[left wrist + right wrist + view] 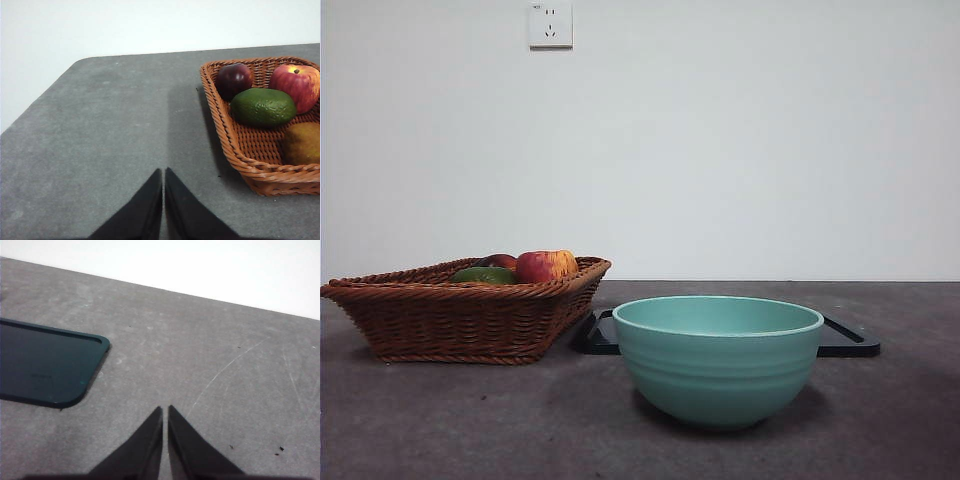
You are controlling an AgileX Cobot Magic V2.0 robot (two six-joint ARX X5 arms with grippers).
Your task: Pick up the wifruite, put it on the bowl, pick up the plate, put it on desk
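The tan-brown wifruite (303, 144) lies in the wicker basket (235, 145), seen only in the left wrist view. The teal bowl (718, 358) stands on the desk (470, 420) in the front view, in front of a flat black plate (848, 338). That plate (45, 362) also shows in the right wrist view, resting flat on the desk. My left gripper (163, 175) hovers shut over bare desk beside the basket. My right gripper (165, 412) is shut above bare desk near the plate's corner. Neither holds anything.
The brown basket (460, 310) sits left of the bowl and holds a red-yellow apple (545, 265), a green fruit (263, 106) and a dark red fruit (233, 80). A white wall with a socket (550, 24) stands behind the desk.
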